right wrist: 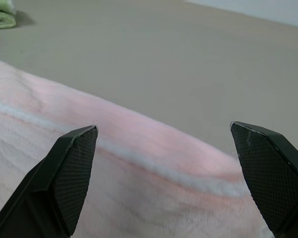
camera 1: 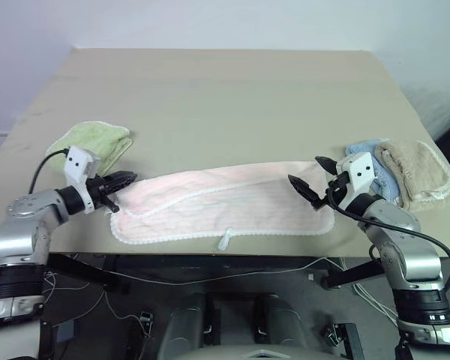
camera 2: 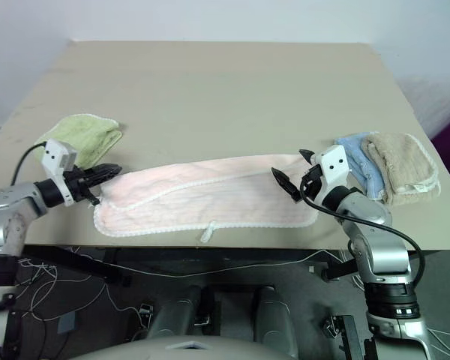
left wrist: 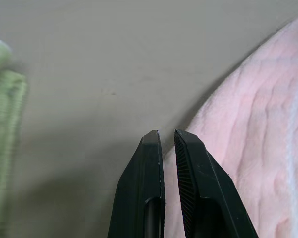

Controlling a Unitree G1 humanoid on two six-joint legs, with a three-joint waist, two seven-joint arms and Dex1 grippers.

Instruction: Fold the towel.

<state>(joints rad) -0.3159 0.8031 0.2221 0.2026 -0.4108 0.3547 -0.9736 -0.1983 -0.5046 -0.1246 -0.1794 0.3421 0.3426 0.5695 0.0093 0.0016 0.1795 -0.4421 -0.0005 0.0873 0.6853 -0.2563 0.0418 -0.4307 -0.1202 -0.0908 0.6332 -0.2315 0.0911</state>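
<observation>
Tan table (camera 1: 225, 97) carries the towel (camera 1: 225, 202); left gripper (camera 1: 127, 180) clenched, seemingly empty, right gripper (camera 1: 307, 177) gaping to take 1 end.

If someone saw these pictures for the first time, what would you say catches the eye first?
The long pink towel lying across the near edge of the table, already doubled lengthwise. The left tool sits shut at its left end, while the right tool is wide open over its right end. A green towel lies at the left, blue and beige towels at the right.
</observation>
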